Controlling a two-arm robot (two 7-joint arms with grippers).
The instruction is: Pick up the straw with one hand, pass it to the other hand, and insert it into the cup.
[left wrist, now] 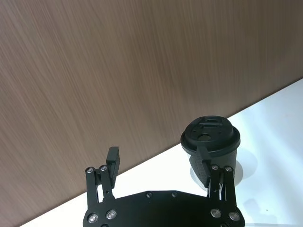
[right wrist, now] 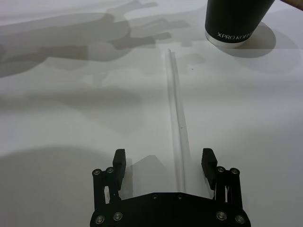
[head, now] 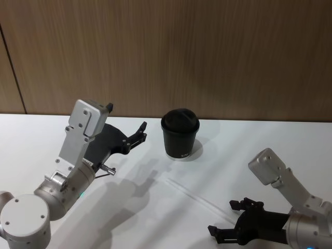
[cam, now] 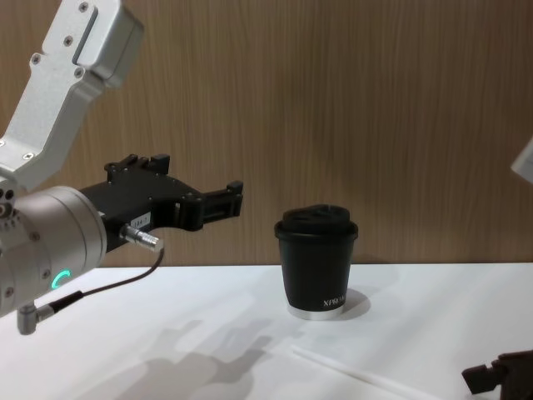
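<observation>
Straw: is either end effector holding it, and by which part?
Nothing is held. The straw lies on the table, its end inside the open right end effector; the left end effector is open too.

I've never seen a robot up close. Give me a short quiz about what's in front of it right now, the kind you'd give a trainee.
1. True or false: the straw is standing in the cup.
2. Pick one: the right gripper, low at one end of the straw, is
A. open, with the straw running between its fingers
B. shut on the straw
C. shut on the cup
3. Fill in the blank: the left gripper is raised with its fingers open, just beside the ____.

Key: 1 false, the straw lies flat; 2 A; 3 cup.
</observation>
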